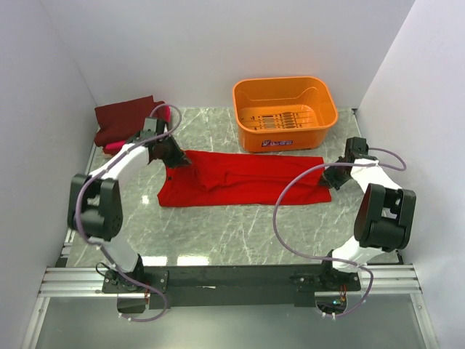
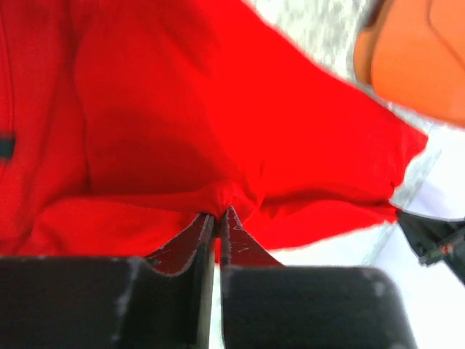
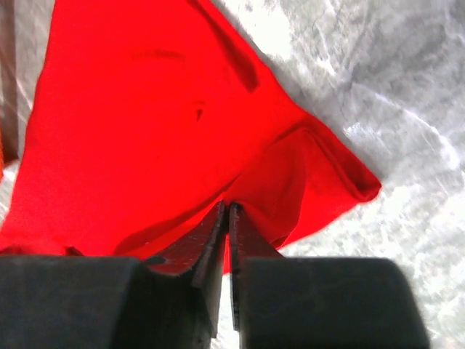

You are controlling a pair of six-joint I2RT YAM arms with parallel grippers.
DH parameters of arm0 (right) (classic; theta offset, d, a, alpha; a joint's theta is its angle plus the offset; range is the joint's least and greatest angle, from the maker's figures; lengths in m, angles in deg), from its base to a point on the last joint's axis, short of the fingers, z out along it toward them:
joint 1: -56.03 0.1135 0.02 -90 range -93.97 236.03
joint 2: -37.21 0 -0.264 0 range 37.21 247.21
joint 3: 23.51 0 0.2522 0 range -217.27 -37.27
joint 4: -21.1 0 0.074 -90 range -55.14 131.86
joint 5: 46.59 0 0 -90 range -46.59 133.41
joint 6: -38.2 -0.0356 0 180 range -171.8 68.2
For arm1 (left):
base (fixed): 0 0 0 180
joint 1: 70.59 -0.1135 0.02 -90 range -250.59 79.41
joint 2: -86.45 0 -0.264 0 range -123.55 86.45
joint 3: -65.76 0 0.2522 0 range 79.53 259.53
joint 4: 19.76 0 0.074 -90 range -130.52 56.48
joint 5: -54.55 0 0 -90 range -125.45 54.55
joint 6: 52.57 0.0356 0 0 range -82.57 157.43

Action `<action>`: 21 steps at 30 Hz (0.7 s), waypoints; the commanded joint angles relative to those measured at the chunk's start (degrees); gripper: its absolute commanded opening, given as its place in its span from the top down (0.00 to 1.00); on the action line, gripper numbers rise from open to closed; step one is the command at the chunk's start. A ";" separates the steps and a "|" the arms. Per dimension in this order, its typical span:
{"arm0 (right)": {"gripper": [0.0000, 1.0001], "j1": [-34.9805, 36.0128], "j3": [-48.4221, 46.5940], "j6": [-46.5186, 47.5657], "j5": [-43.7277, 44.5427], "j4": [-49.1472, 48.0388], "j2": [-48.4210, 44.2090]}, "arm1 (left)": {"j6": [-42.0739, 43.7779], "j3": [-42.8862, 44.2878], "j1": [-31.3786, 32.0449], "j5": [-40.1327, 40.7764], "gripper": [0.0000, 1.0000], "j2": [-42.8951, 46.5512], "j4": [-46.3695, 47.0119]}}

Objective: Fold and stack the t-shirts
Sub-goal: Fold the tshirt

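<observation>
Red t-shirt [image 1: 240, 178] lies flat at the centre of the table [image 1: 232, 233], pinched at its left end by the left fingers [image 2: 190, 243] and at its right end by the right fingers [image 3: 203, 243], while the orange basket [image 1: 283, 142], upper centre-right, shows its slotted floor.

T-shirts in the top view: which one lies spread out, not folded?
The bright red cloth t-shirt in the middle; the dark maroon cloth t-shirt lies folded at the far left corner, over a hot pink cloth one.

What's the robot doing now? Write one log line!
left gripper: shut on red t-shirt, left end | right gripper: shut on red t-shirt, right end | maroon t-shirt: far left
</observation>
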 commanded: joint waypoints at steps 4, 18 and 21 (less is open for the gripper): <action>0.57 -0.50 -3.95 2.14 0.68 -4.48 3.23 | 2.02 11.06 -0.04 4.08 0.55 -9.78 2.54; 0.10 8.91 8.93 10.15 27.04 -16.66 -27.41 | 0.71 -4.02 7.24 7.17 0.01 2.16 2.35; 0.09 8.73 15.87 3.49 30.82 -22.05 -37.78 | -1.13 -6.94 10.32 7.26 0.01 2.08 4.55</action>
